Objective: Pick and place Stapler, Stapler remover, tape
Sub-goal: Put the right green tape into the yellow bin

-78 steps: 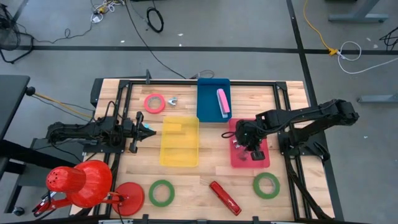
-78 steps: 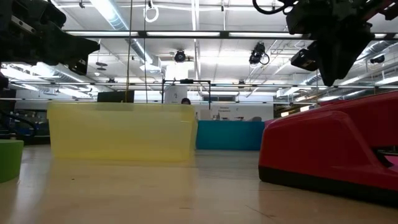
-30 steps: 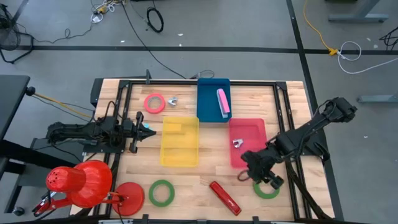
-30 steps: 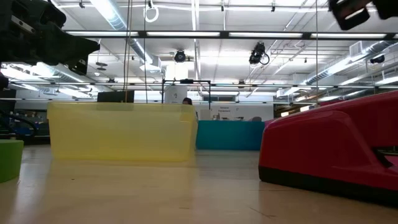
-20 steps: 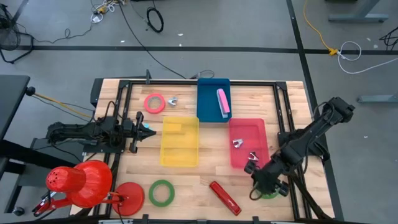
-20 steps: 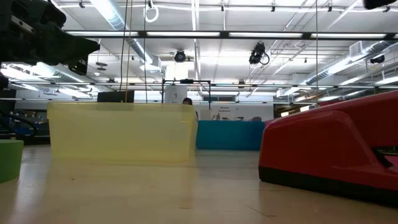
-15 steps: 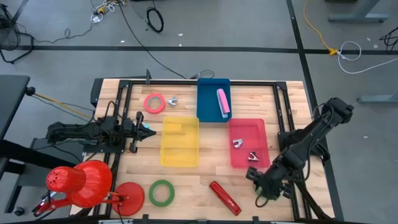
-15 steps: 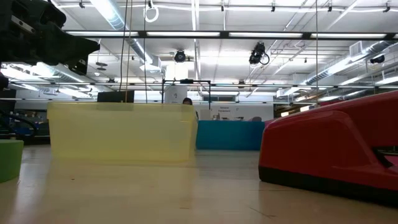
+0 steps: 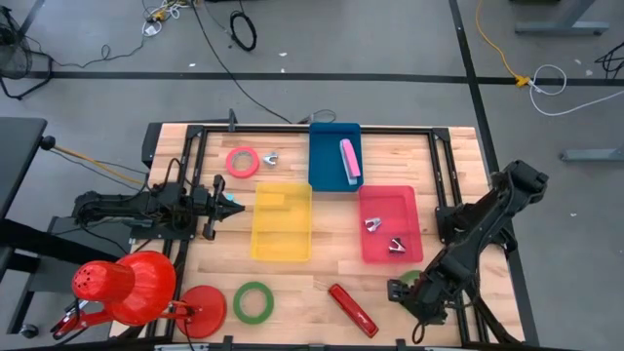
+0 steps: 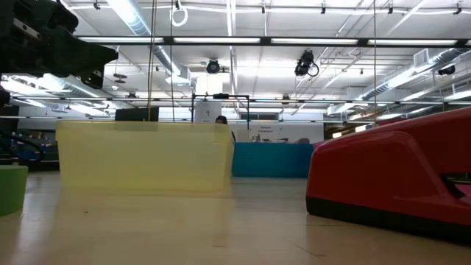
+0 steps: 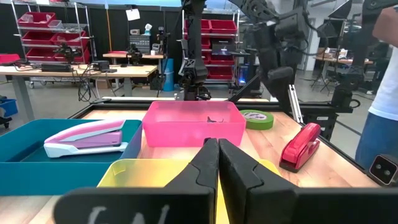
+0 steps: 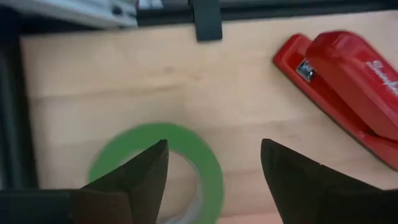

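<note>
A green tape roll lies flat on the wood near the table's near right corner. My right gripper hovers open above it, pointing steeply down and touching nothing. In the high view the right gripper hides most of that roll. A red stapler lies flat just left of it. The pink tray holds two staple removers. My left gripper waits shut at the table's left, pointing level.
A blue tray at the far side holds a pink stapler. A yellow tray stands mid-table. A pink tape roll and a staple remover lie far left, another green roll near left beside a red lamp.
My right gripper has moved from the pink tray's near edge toward the table's near right corner, sinking and turning about its own axis, until it stands over the green tape roll. The left arm has kept still.
</note>
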